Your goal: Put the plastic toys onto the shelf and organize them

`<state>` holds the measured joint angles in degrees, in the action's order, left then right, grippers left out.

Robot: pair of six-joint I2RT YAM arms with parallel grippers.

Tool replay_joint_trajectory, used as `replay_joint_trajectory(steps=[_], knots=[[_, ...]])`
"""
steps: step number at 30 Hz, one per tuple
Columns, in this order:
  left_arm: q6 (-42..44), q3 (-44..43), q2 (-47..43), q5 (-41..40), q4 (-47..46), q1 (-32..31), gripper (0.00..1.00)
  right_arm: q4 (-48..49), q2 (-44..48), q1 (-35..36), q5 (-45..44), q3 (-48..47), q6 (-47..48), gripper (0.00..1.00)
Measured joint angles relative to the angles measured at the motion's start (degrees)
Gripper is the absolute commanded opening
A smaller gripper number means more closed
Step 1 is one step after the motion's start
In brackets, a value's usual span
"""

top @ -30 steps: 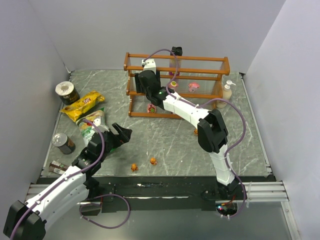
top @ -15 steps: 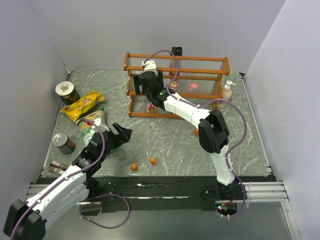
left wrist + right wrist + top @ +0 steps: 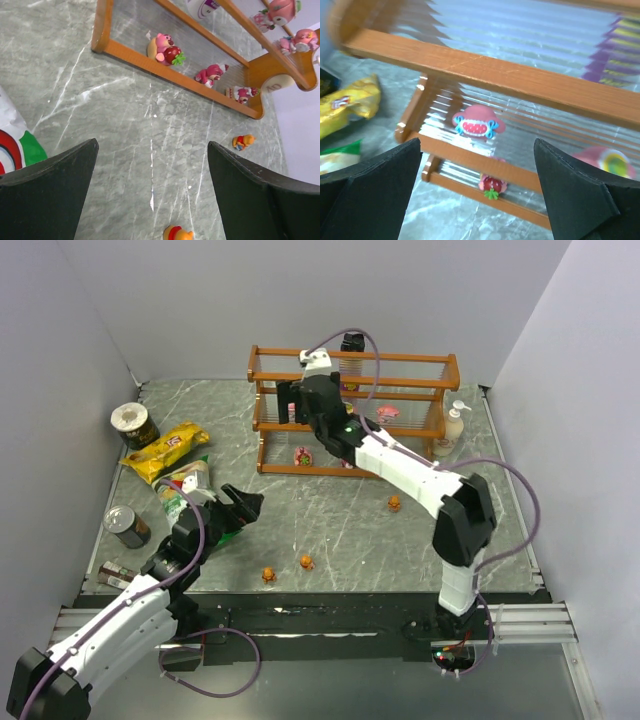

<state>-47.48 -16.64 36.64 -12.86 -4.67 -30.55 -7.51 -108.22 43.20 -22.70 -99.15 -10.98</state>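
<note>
The right gripper (image 3: 476, 150) had been opened wide and raised off the shelf (image 3: 352, 354), a pink toy (image 3: 477, 121) left on the middle tier. The left gripper (image 3: 152, 150) was kept wide, empty. Three orange toys (image 3: 306, 562) were still unplaced.

Wooden slatted shelf (image 3: 410, 358): orange-brown frame, clear tiers | stone-look table (image 3: 340, 520): grey-green, white veins | plastic figurine (image 3: 478, 122) on shelf: pink, red | near plastic figurines (image 3: 306, 562) on table: orange | left foil chip bag (image 3: 165, 450): yellow

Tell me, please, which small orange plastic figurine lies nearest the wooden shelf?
The lone orange figurine on the right; the other two figurines sit together, farther from the shelf.
</note>
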Motion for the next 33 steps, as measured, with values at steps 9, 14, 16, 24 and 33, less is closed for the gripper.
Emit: replay_joint_trajectory(steps=[9,14,16,24,33], knots=[[0.2,0.0,-0.1,1.0,-1.0,0.0,0.96,4.4,20.4,4.2,2.5,24.6,2.0,0.98],[0.2,0.0,0.2,1.3,-1.6,0.0,0.96,5.4,31.5,5.9,11.8,39.4,3.3,0.92],[0.2,0.0,0.9,1.5,-1.9,0.0,0.96,7.0,34.9,6.5,15.3,45.4,3.7,0.91],[0.2,0.0,2.2,1.4,-1.8,0.0,0.96,15.7,36.7,13.1,27.4,62.6,6.3,0.87],[0.0,0.0,0.4,-1.8,0.8,0.0,0.96,28.2,26.4,30.1,8.4,60.0,-4.3,0.85]])
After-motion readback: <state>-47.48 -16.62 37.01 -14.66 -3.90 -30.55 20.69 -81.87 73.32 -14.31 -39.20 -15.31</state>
